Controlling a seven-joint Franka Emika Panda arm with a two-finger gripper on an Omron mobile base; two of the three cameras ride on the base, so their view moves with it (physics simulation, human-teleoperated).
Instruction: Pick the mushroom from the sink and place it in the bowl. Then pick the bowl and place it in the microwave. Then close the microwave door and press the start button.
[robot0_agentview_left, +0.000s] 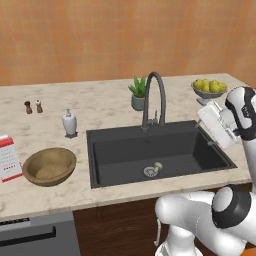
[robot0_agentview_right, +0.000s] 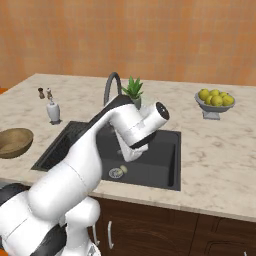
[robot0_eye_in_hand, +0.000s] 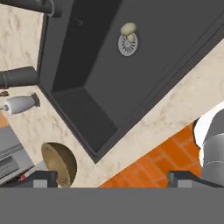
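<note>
1. The sink below my fingers looks matt dark grey, smooth, with a metal drain.
2. The bowl is grainy brown wood.
3. The counter looks like polished pale marbled stone.
4. The mushroom is smooth, pale cream.

Left base view: behind-left of arm, angled down over the table, sink centred, bowl near left. Right base view: behind-right, same sink and bowl, the arm blocking much of the basin. Hand view: high above, rolled, looking down on the sink, drain and bowl. All three share sink and bowl.
</note>
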